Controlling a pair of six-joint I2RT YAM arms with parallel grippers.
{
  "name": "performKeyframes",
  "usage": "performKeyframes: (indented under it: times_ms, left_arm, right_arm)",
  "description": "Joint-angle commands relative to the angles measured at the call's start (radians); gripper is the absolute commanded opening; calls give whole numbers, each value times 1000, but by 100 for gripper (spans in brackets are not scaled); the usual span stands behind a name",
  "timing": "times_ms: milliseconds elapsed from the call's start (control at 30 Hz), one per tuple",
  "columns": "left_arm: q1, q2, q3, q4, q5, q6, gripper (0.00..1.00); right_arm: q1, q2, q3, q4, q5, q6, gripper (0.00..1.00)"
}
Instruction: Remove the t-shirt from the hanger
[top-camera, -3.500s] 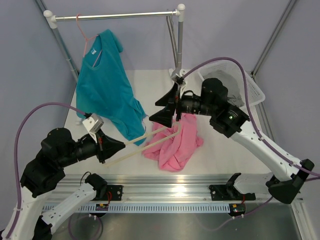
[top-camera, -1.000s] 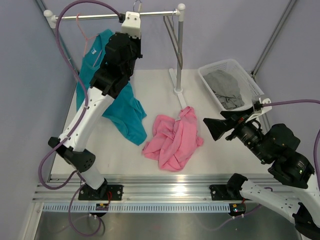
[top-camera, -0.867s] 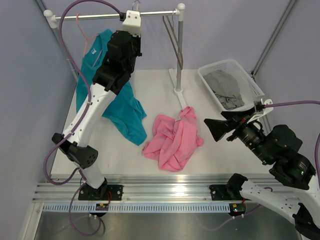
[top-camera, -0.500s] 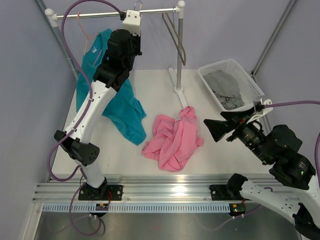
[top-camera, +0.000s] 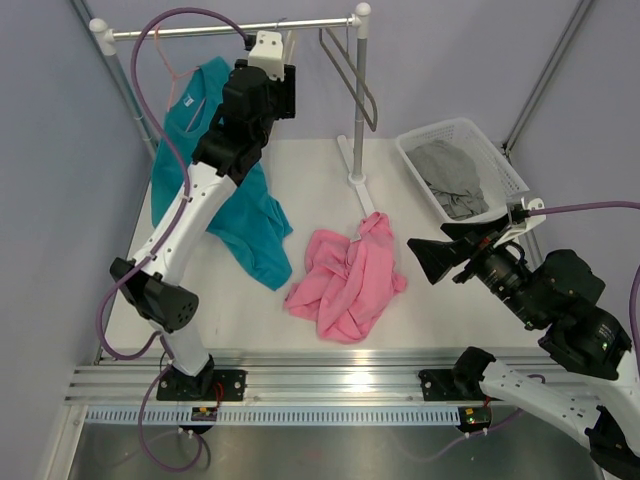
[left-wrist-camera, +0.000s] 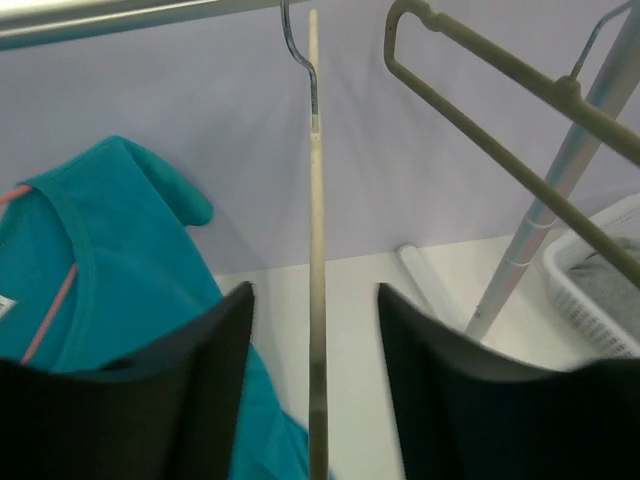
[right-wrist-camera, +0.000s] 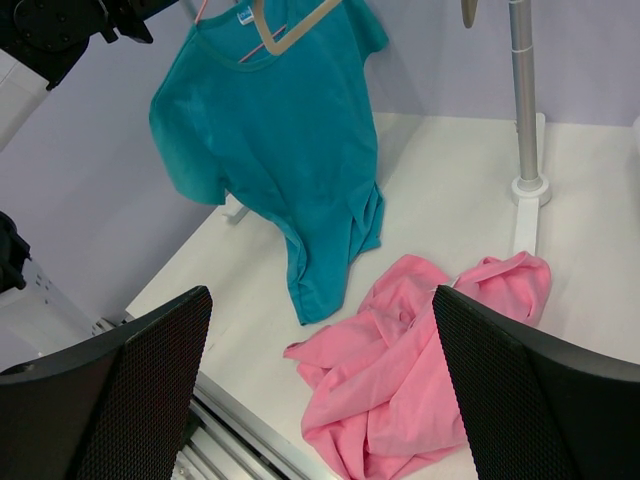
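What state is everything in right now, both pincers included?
left pincer: open, up by the rail.
right pincer: open, empty.
pink t-shirt: off the hanger, crumpled on the table.
cream hanger: bare, hanging between the left pincer's fingers, touching neither.
teal shirt: hung on a pink hanger.
grey-brown hanger: bare, hanging.
grey garment: lying in the white basket.

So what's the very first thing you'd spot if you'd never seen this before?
Probably the pink t-shirt, lying in a crumpled heap in the middle of the table with no hanger in it. Then the left gripper, reaching way up at the rail with its fingers open on either side of the bare cream hanger that hangs there, near the teal shirt on the rail's left end.
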Motion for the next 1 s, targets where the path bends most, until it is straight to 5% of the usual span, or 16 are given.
performKeyframes:
  times_ms: [0,33,67,300,533,767,967]
  left_arm:
    - [6,-64,-27,51,23,-21,75]
    - [6,-76,-38,54,27,-23,94]
    - [6,-108,-50,52,56,-11,99]
    - [6,-400,-254,-10,207,-21,99]
    - [5,-789,-648,-104,379,-245,99]
    - [-17,-1078,-1197,78,547,-475,98]
    - [-79,-1132,-1429,238,503,-572,99]
  right_arm:
    - [2,-13,-4,14,-14,-3,100]
    - [2,-12,-4,14,-17,-3,99]
    - [2,-2,-2,11,-23,-7,100]
    - [2,65,21,-25,-50,-18,100]
    - [2,224,-25,-28,69,28,99]
    - [2,369,-284,99,58,219,99]
    - [2,632,-336,222,175,373,99]
